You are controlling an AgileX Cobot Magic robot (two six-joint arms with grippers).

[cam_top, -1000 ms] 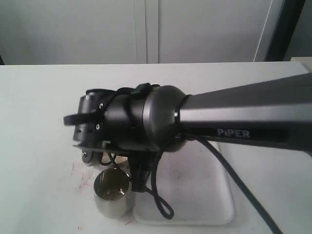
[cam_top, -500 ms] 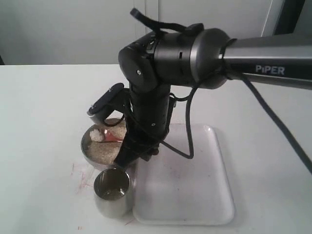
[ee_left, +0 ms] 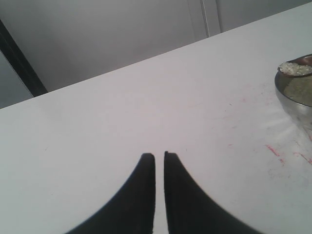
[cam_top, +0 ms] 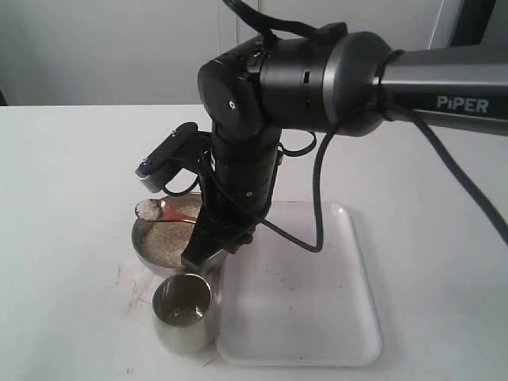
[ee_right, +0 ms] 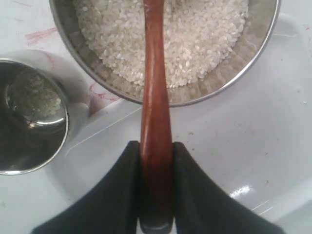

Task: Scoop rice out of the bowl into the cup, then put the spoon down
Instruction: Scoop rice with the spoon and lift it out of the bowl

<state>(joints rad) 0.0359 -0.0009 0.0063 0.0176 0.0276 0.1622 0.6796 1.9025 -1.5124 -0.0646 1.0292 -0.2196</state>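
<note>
While the spoon [ee_right: 156, 97], handle pinched between the right fingers [ee_right: 127, 170], sits level above the bowl [cam_top: 151, 252] w/ a small heap of rice [cam_top: 148, 208] in its scoop, over the rim farthest from the cup [cam_top: 184, 313], the scoop looks done & the carry is in hand. Next move, prob.: swing the scoop over the cup, just beside the bowl, keeping it level, then tip. Left fingers [ee_left: 141, 195], nearly closed on nothing, hang over bare worktop [ee_left: 122, 112] apart from the bowl.
</note>
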